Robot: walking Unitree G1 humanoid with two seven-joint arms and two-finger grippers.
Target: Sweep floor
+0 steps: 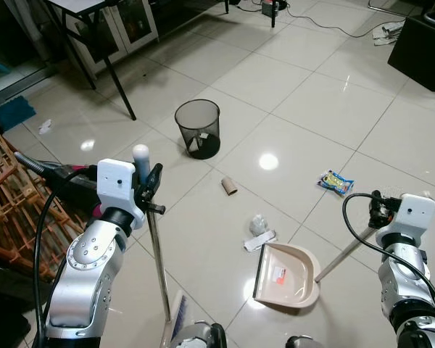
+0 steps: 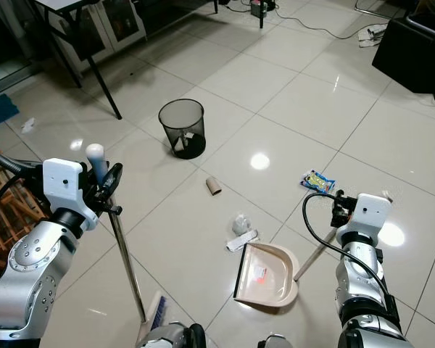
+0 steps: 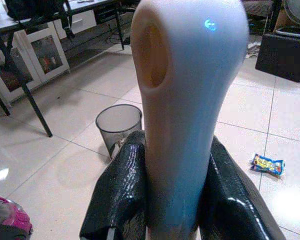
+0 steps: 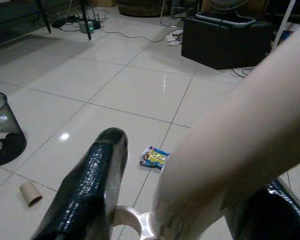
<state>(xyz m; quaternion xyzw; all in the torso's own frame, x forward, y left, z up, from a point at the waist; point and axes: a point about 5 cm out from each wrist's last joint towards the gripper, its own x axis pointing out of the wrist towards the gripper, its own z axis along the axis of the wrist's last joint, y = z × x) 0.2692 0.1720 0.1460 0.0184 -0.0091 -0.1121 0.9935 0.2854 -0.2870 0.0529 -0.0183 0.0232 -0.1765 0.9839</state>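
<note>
My left gripper [image 1: 146,183] is shut on the pale top of the broom handle [image 3: 187,100]; its metal pole [image 1: 158,261] runs down to the broom head [image 1: 175,315] near my feet. My right gripper [image 1: 377,206] is shut on the dustpan handle [image 1: 344,254], and the beige dustpan [image 1: 286,275] rests on the floor with a red-and-white sticker on it. In front of the pan lie a crumpled wrapper [image 1: 259,226] and a flat white paper [image 1: 259,241]. Farther off are a cardboard tube [image 1: 229,186] and a yellow-blue snack packet [image 1: 336,183].
A black mesh bin [image 1: 198,128] with some rubbish stands ahead on the white tiles. A black-legged table [image 1: 94,43] and cabinet are at the back left, a wooden rack [image 1: 14,203] at my left, a black box [image 1: 420,43] and cables at the back right.
</note>
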